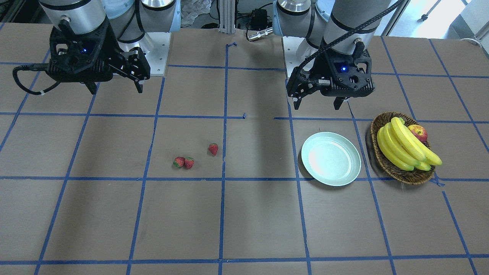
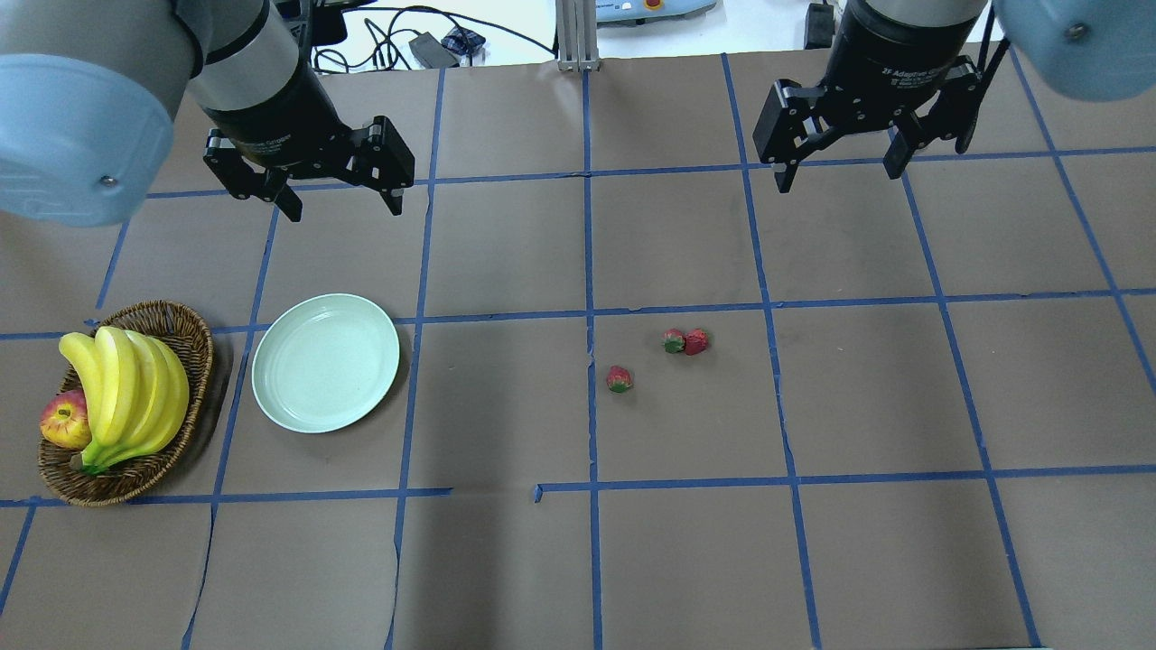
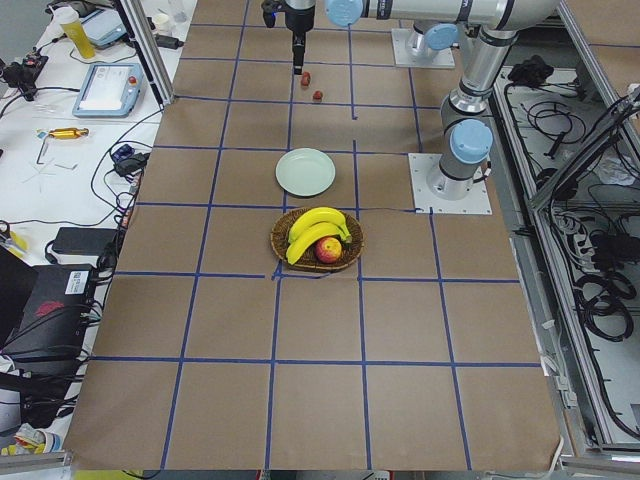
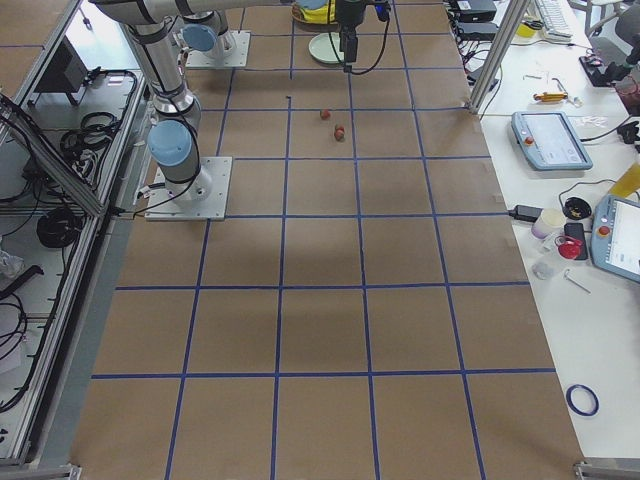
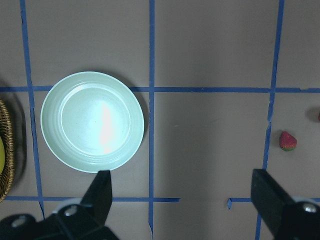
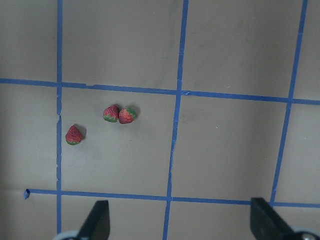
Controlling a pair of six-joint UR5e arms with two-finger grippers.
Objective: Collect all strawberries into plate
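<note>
Three small red strawberries lie on the brown table: one alone (image 2: 619, 379) and two touching each other (image 2: 674, 341) (image 2: 696, 341). They also show in the right wrist view (image 6: 74, 135) (image 6: 111, 113) (image 6: 127, 115). The pale mint-green plate (image 2: 325, 361) lies empty, far left of them. My left gripper (image 2: 344, 211) is open and empty, raised above the table beyond the plate. My right gripper (image 2: 837, 179) is open and empty, raised beyond and to the right of the strawberries. The left wrist view shows the plate (image 5: 92, 121) and one strawberry (image 5: 287, 141).
A brown wicker basket (image 2: 194, 325) with a bunch of bananas (image 2: 126, 388) and a red-yellow apple (image 2: 65, 421) stands just left of the plate. Blue tape lines grid the table. Cables and a post sit at the far edge.
</note>
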